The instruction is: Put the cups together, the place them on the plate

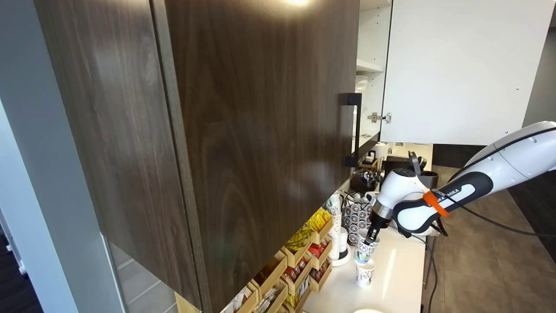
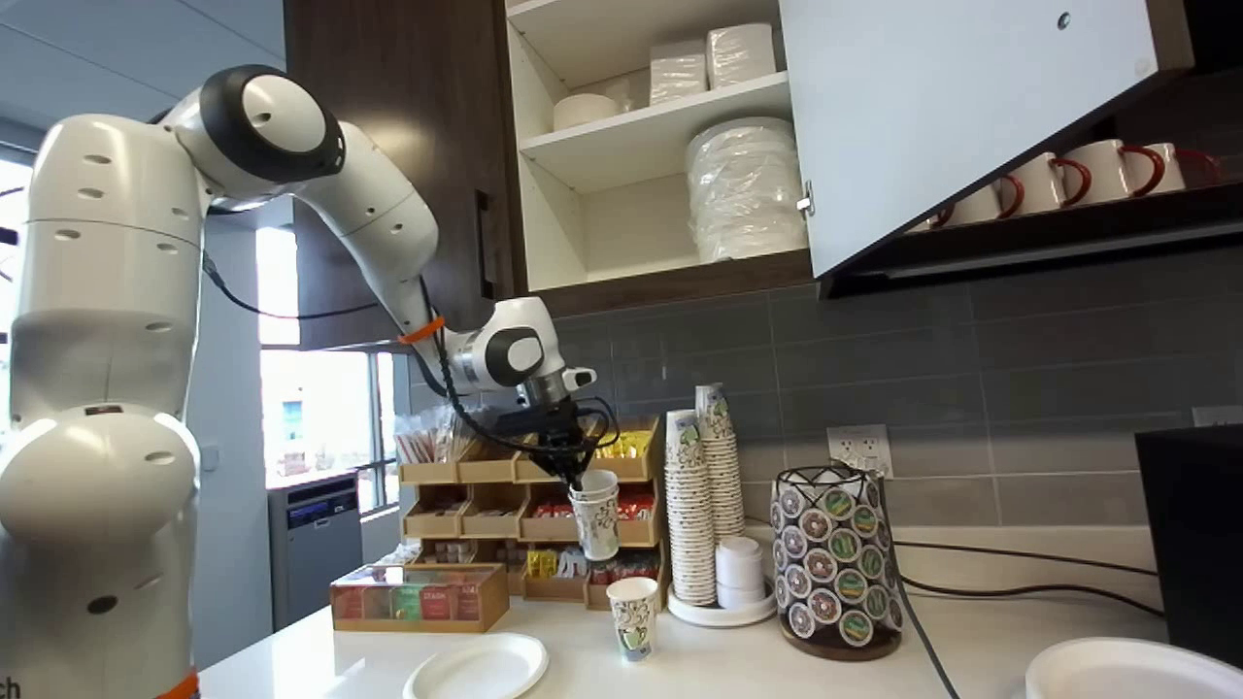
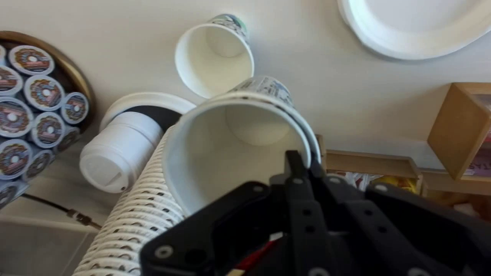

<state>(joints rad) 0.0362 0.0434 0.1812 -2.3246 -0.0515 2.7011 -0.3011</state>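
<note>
Your jaws were pinched on the rims of 2 nested cups [image 2: 596,529], holding them tilted above the worktop [image 2: 583,672]. Lower down stood 1 upright cup [image 2: 634,623], the plate [image 2: 481,668] lying near it. Tall cup stacks [image 2: 690,529] crowded you, as did a wooden sachet organiser [image 2: 549,530]; a pod rack [image 2: 843,649] and clear-topped box [image 2: 493,598] stood near.

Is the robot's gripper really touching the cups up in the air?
Touching. In the wrist view, the gripper pinches the rims of the nested cups, one finger inside and one outside.
</note>
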